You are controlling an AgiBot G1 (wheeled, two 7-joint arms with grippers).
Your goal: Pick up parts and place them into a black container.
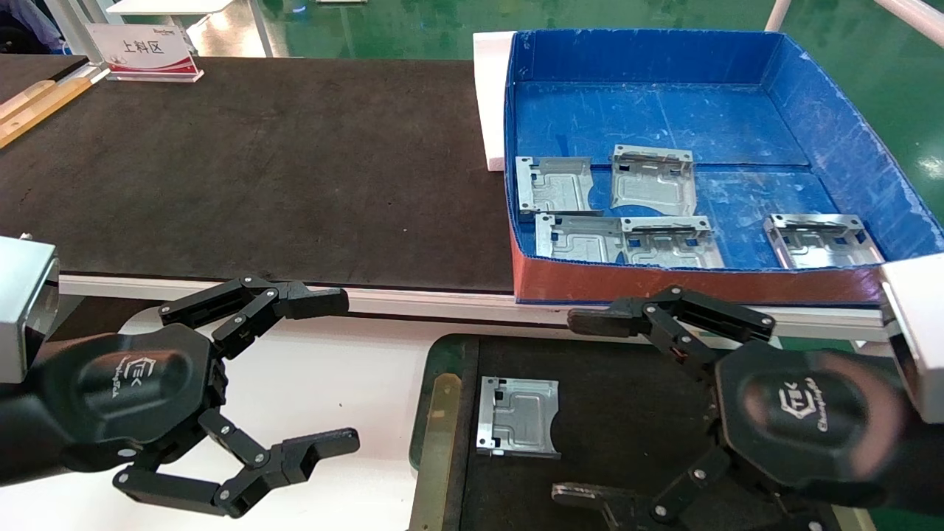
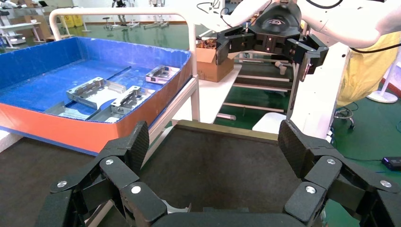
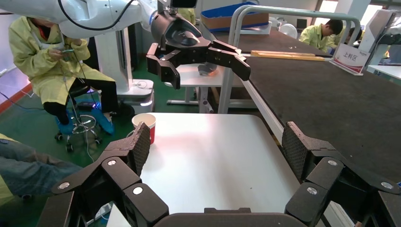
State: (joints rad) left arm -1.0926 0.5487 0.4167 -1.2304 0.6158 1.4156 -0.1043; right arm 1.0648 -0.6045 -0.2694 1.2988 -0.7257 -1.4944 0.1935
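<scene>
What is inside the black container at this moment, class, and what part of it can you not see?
One part lies flat on the black container floor, near its left side. The open right end effector hangs over the right portion and covers the floor there.

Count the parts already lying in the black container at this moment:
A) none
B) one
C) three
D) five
B: a single part lies flat on the black container floor, while the other five plates sit in the blue box; the left gripper and right gripper are both open and hold nothing.
</scene>
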